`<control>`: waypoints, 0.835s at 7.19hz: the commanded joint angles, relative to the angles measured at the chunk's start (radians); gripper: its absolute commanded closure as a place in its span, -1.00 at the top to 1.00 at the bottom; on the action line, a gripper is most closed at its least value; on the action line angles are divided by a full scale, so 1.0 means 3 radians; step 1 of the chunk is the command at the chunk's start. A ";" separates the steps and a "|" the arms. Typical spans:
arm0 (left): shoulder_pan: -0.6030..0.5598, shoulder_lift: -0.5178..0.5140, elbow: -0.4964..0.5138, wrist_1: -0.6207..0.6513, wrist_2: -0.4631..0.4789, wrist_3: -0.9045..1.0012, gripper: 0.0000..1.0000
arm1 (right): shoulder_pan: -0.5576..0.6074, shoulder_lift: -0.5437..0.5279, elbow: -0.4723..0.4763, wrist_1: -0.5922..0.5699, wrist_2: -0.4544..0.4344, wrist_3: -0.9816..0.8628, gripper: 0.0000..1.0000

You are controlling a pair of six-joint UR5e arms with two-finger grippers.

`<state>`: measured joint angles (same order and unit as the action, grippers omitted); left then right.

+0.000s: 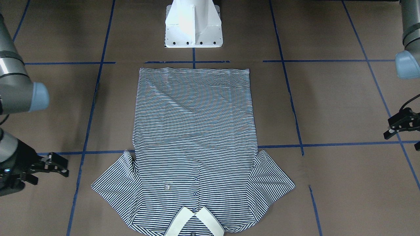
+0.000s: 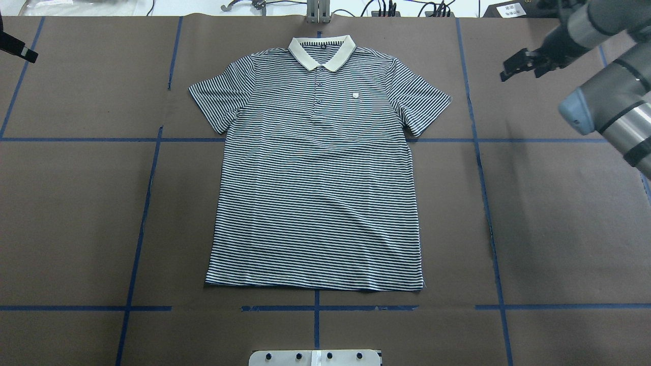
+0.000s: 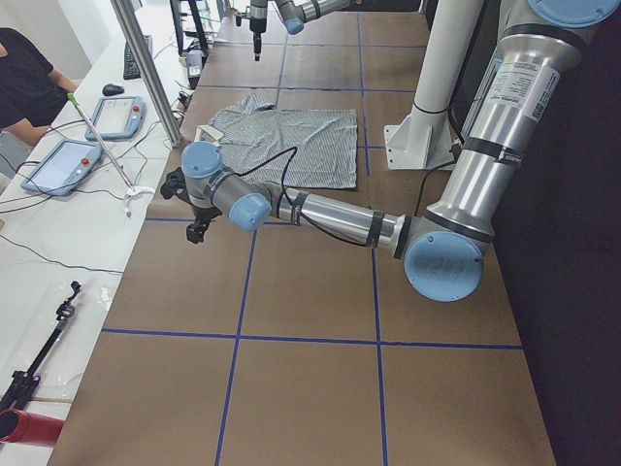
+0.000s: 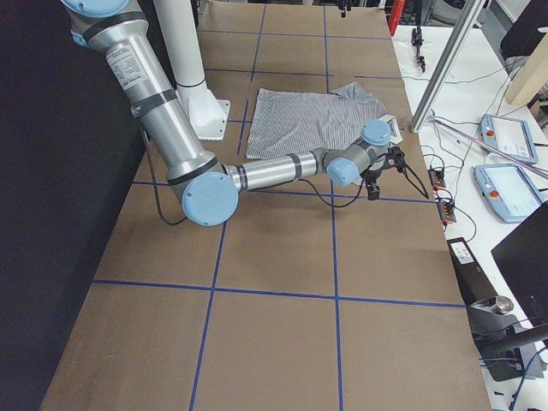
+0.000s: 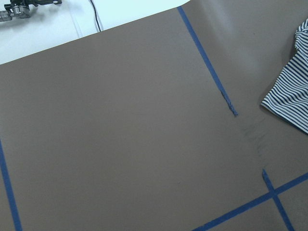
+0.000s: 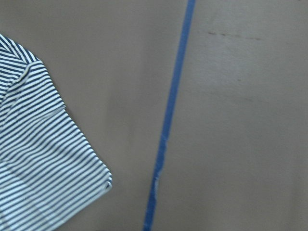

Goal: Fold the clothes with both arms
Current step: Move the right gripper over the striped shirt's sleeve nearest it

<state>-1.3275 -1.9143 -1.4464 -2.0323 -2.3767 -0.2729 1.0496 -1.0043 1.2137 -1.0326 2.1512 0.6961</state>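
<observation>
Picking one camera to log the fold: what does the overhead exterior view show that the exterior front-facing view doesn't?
Only overhead: the whole collar of the polo shirt, and cables beyond the table's far edge. Only front-facing: the left gripper with both fingers showing, clear of the shirt. Both: the shirt lying flat and unfolded, the right gripper off to its side.

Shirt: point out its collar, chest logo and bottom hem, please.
Collar (image 2: 339, 55), overhead view, on the white flap to the right of the buttons.
Chest logo (image 2: 355, 95), overhead view, on the small badge itself.
Bottom hem (image 2: 315, 284), overhead view, at the middle of the lower edge.
</observation>
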 commanded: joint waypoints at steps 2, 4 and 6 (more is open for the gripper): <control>0.0028 0.0000 -0.0011 -0.0082 0.0007 -0.0077 1.00 | -0.0369 0.0336 -0.0486 0.0144 -0.0421 0.0415 1.00; 0.0028 -0.0006 -0.0026 -0.0087 0.0002 -0.0082 1.00 | -0.0390 0.0336 -0.0548 0.0139 -0.0493 0.0410 0.99; 0.0028 -0.0006 -0.0026 -0.0088 0.0002 -0.0082 1.00 | -0.0425 0.0331 -0.0599 0.0134 -0.0503 0.0405 0.94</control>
<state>-1.3193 -1.9163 -1.4542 -2.0584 -2.3760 -0.2974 0.9289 -0.9041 1.0434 -0.9914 2.0036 0.8187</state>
